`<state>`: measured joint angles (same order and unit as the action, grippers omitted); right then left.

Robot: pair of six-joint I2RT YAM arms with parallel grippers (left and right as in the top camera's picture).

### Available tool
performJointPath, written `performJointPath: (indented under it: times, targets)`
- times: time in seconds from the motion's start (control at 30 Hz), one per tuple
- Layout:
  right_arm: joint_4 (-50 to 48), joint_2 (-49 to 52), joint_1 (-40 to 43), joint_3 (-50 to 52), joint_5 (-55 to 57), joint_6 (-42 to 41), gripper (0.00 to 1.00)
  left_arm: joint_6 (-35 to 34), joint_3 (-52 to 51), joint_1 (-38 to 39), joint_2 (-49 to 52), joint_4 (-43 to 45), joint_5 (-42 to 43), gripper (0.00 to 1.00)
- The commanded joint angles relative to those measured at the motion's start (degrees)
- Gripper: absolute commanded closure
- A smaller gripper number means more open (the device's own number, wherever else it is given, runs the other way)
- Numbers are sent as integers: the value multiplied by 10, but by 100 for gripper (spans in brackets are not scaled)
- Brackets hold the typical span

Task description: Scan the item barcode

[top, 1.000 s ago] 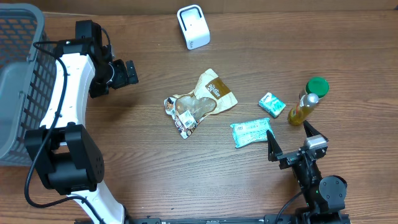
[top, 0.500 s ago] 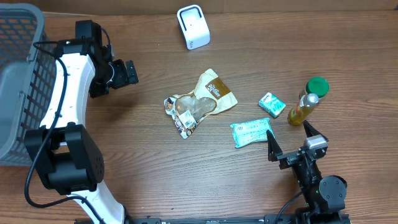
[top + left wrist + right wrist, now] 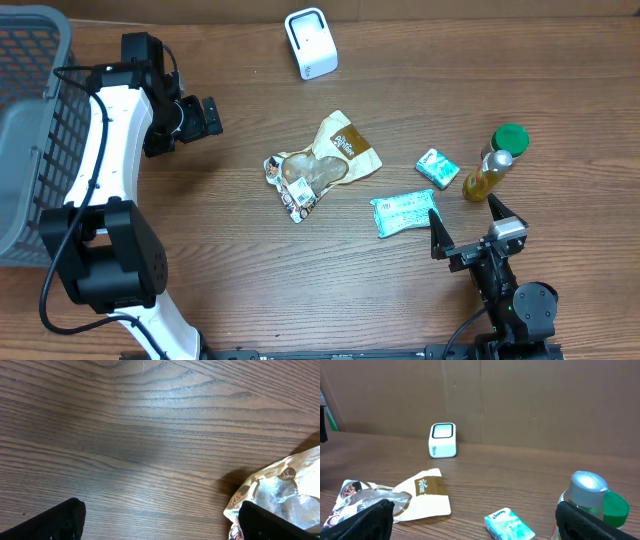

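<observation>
I'm looking down on a brown wood-grain table (image 3: 250,270) with a plain cardboard wall (image 3: 545,400) closing off its far edge. A grey wire-mesh basket (image 3: 30,130) sits at the far left. The white barcode scanner (image 3: 311,43) stands at the far edge, a little left of centre, and in the right wrist view its window faces toward the near side. The snack bag (image 3: 325,165) lies flat and crumpled near the middle of the table, well apart from the scanner and not held by anything. To its right lie a teal wipes packet (image 3: 404,213) and, just beyond that, a small tissue pack (image 3: 437,168). Further right is a bottle of yellow liquid (image 3: 487,175) with a silver cap, and a green lid (image 3: 511,137) just behind it. My left gripper (image 3: 208,116) hangs over bare wood left of the bag, its fingers spread wide with nothing between them. Through its wrist camera I see only wood grain and one corner of the bag at lower right. My right gripper (image 3: 468,225) sits at the near right, beside the wipes packet, fingers likewise fully apart and empty. It does not touch the packet.
</observation>
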<state>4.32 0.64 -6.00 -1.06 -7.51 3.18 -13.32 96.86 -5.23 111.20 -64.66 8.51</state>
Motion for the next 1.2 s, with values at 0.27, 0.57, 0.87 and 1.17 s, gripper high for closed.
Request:
performJointPath:
  times: [0.27,0.57,0.87,1.17]
  targets:
    - [-3,-5,3,6,-1,-2,0,5,11,0,-294,2,-1,0]
    - [-3,-5,3,6,-1,-2,0,5,11,0,-548,1,-1,0]
    - [-3,-5,3,6,-1,-2,0,5,3,0,-592,-23,-1,0]
    - [-3,-5,3,6,-1,-2,0,5,-121,0,-622,-50,-1,1]
